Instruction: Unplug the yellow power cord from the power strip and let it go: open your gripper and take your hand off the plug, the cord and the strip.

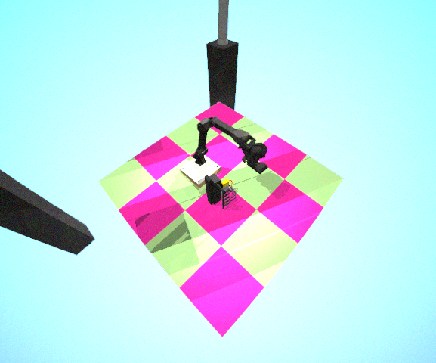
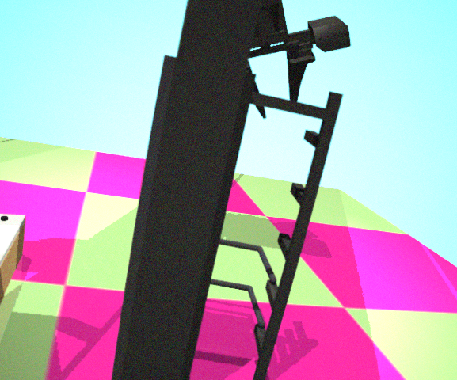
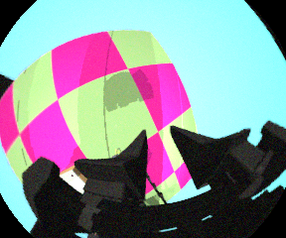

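now the black end effector (image 1: 261, 167) is half closed and holds nothing, well apart from the yellow plug (image 1: 224, 182) on the dark upright power strip (image 1: 211, 189); it should descend beside the plug, fingers aligned around it.

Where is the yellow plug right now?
In the top view, the yellow plug sits near the middle of the checkered floor, at the top of the dark power strip, just in front of the arm's white base plate.
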`<state>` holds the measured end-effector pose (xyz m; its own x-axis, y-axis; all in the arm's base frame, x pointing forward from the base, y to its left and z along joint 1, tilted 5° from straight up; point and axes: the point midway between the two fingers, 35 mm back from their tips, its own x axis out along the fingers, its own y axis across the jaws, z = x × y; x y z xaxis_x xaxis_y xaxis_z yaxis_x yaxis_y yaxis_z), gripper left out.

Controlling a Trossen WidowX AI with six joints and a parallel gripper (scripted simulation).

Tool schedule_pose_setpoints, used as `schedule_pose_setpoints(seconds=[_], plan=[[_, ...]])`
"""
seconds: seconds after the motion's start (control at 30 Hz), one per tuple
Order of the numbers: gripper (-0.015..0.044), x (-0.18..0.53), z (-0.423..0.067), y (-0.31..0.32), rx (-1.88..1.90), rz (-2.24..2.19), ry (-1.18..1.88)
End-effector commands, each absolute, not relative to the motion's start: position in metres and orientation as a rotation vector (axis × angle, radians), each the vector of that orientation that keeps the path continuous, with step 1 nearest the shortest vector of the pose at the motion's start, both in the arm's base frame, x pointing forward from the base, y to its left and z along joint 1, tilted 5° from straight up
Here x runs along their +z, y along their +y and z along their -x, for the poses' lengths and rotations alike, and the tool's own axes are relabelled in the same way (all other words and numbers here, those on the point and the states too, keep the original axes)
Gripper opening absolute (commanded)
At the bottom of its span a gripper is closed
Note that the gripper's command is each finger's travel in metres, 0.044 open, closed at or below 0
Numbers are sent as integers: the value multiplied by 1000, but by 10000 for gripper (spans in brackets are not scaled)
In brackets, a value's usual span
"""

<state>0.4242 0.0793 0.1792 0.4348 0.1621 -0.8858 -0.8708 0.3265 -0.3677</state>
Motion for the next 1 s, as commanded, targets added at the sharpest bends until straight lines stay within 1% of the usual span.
schedule_pose_setpoints(seconds=[0.0,0.13,0.2,0.6,0.97], plan=[[160,146,-377,28,911,1045,1099],[160,128,-331,-8,1043,1034,1277],[160,124,-317,-17,1088,1023,1325],[160,124,-316,-18,1094,1021,1331],[160,124,-313,-34,1093,1022,1332]])
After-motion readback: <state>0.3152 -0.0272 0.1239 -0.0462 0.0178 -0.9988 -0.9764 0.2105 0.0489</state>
